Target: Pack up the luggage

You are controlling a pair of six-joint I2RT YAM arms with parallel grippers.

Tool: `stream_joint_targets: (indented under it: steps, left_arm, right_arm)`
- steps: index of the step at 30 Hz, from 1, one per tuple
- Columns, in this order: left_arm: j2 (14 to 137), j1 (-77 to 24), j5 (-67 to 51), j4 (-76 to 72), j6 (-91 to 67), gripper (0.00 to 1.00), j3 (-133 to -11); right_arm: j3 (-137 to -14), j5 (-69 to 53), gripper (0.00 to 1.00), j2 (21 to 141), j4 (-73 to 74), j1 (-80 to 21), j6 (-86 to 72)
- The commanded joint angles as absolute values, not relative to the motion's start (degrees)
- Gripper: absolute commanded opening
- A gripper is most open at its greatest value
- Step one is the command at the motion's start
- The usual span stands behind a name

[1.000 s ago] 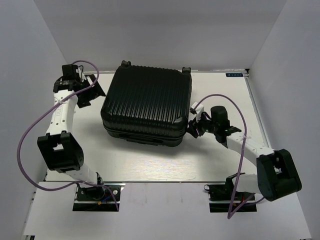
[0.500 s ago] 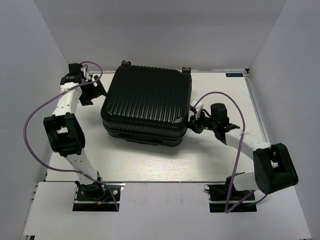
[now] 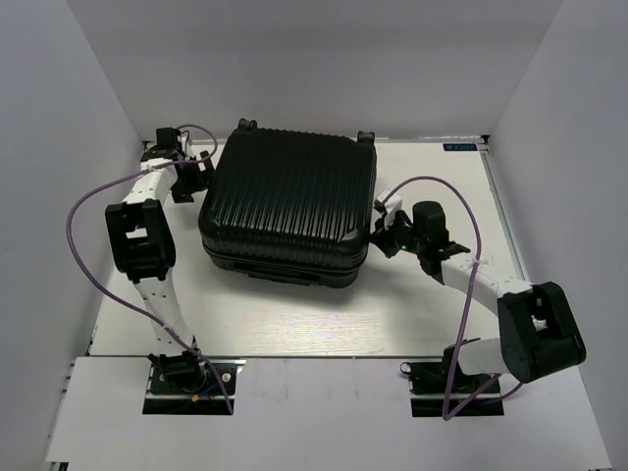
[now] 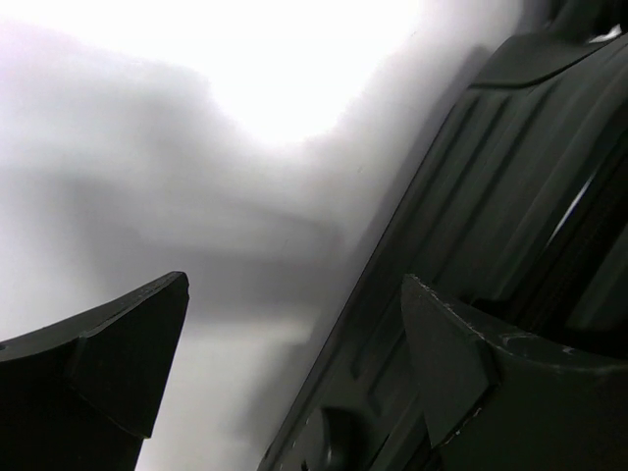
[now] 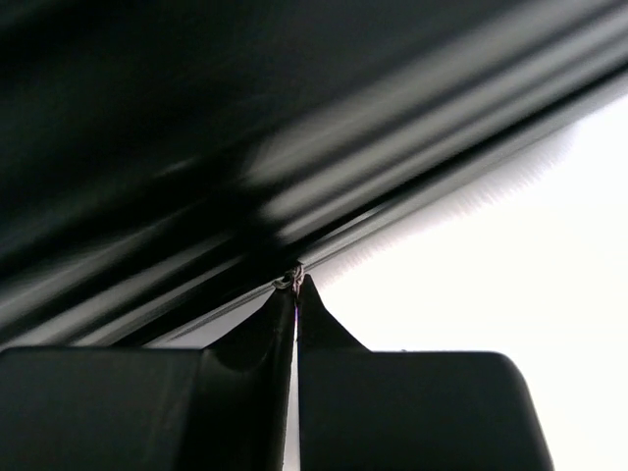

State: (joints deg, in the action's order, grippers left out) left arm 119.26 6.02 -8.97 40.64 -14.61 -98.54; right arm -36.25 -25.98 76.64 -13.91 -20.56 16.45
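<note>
— At the middle of the table [image 3: 294, 329], toward its back left, the suitcase [image 3: 289, 201] lies flat and closed, ribbed shell up. Which step do you have in hand?

— The zip, as I judge it. My right gripper [image 3: 386, 238] sits at the near right corner of the shell, on the seam [image 5: 442, 191] between the two halves.

— What makes that move go well?

— I would draw along the seam line, never away from it, and slowly, since so small a piece slips out of a pinch easily. At the corner I would follow the curve in an arc. The shell may slide on the smooth table under the pull, so I would have the other arm brace the far side first. If the grip is lost, I would open and regrip rather than drag on.

— How far open is the right gripper?

— Fully closed: in the right wrist view the two fingertips meet with no gap. A small bright tab [image 5: 287, 281] shows just at their tips, on the seam. It looks like a zip pull, but it is too small for me to be sure, or to say whether it is pinched or merely touched.

— And the other?

— My left gripper [image 3: 196, 175] stands wide open beside the back left side of the suitcase, holding nothing. One finger is close to the shell; whether it touches, I cannot tell.
</note>
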Motion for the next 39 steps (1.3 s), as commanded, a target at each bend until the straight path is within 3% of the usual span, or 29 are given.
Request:
stream_joint_targets:
  steps: [1, 10, 20, 26, 39]
  left_arm:
    - [119.8, 2.0, -18.0, 37.4, -14.8, 1.0, -101.0]
    - [126.8, 1.6, -22.1, 34.8, -14.5, 1.0, -107.1]
    - [133.2, 1.6, -27.4, 33.1, -13.8, 1.0, -116.4]
    - [136.3, 1.5, -29.5, 31.1, -14.0, 1.0, -120.0]
    - [142.4, 0.4, -36.7, 19.8, -24.0, 1.0, -124.7]
  right_arm:
    - [-37.7, -15.9, 0.0, 77.1, -24.7, -20.7, 10.3]
    - [-47.2, -1.7, 0.0, 91.7, -34.8, -20.4, 4.8]
    - [-62.3, -1.5, 0.0, 108.8, -49.2, -18.5, 3.3]
    - [-68.7, -14.0, 0.0, 117.8, -58.1, -16.8, 2.3]
    - [-60.7, -35.7, 0.0, 111.9, -57.6, -19.4, 4.1]
